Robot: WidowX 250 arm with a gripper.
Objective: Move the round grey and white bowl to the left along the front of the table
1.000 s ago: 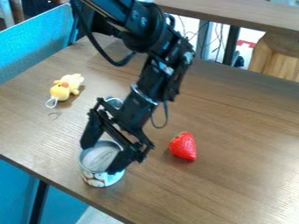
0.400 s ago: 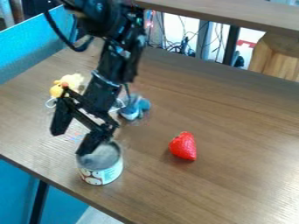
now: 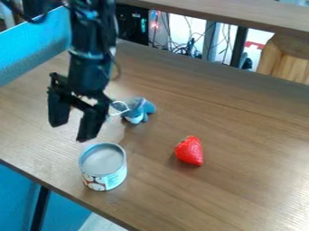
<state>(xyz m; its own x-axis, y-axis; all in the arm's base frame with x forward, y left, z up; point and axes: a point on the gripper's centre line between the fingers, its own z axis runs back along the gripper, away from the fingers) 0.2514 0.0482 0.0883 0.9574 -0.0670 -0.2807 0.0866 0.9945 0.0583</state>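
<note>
The black gripper (image 3: 71,131) hangs at the left, open, with nothing between its fingers. Just below and to its right stands an open can (image 3: 103,166) with a pale inside and printed figures on its side. A blue plush toy (image 3: 138,110) with a white loop lies to the right of the gripper. Farther right on the table is a red strawberry (image 3: 189,150).
The wooden table (image 3: 241,180) has its near edge at the lower left, close to the can. A blue panel (image 3: 36,43) borders the far left side. Behind the table are cables and a wooden shelf (image 3: 241,16).
The gripper has moved up and left, away from the can. The blue toy has come into full sight, while the arm now covers the yellow toy.
</note>
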